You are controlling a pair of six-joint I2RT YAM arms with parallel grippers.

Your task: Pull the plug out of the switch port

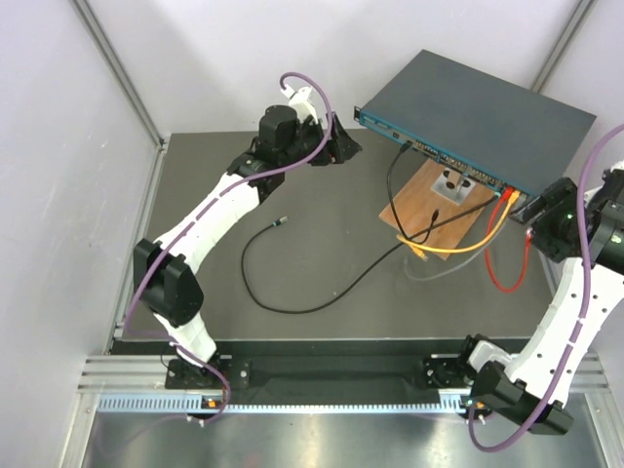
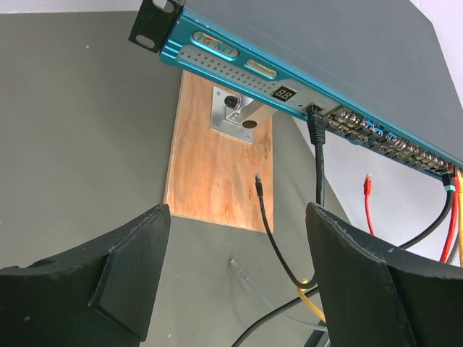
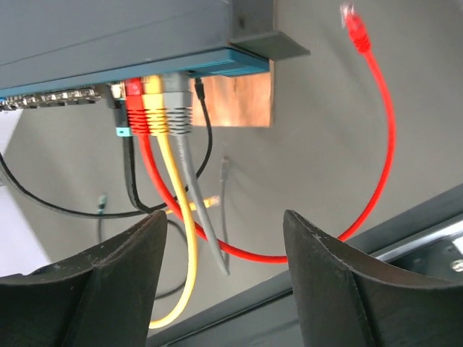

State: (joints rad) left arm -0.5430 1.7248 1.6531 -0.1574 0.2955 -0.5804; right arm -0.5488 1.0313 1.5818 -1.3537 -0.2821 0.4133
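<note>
The wide, flat, dark grey-blue metal switch [image 1: 487, 112] is sitting at the far right of the dark worktop [image 1: 191, 183]. Its long teal face, with a row of small square sockets, is turning toward the arms. Below that face a small brown wooden board [image 2: 217, 173] is lying on the worktop and carrying a silver metal bracket [image 2: 235, 116].

A black plug [image 2: 316, 119] is sitting in a socket toward the left end of the switch's face, just right of a small digit display. Its black cable is dropping toward the worktop. At the right end of the face a red plug [image 3: 136, 108], a yellow plug [image 3: 155, 108] and a grey plug [image 3: 178, 108] are sitting side by side in neighbouring sockets. Their cables are hanging down in front of the switch. A loose red cable end [image 3: 352, 20] is lying off the switch's right corner. A long loose black cable [image 1: 283, 297] is curling across the worktop, well in front of the switch.

The left pincer [image 2: 237, 217] is hovering near the switch's left corner. Its fingers are spreading wide and holding nothing, and in the left wrist view the black plug is showing above the gap. The right pincer [image 3: 223, 224] is hovering just in front of the switch's right end, below the three coloured plugs. It is also spreading wide and gripping nothing.
</note>
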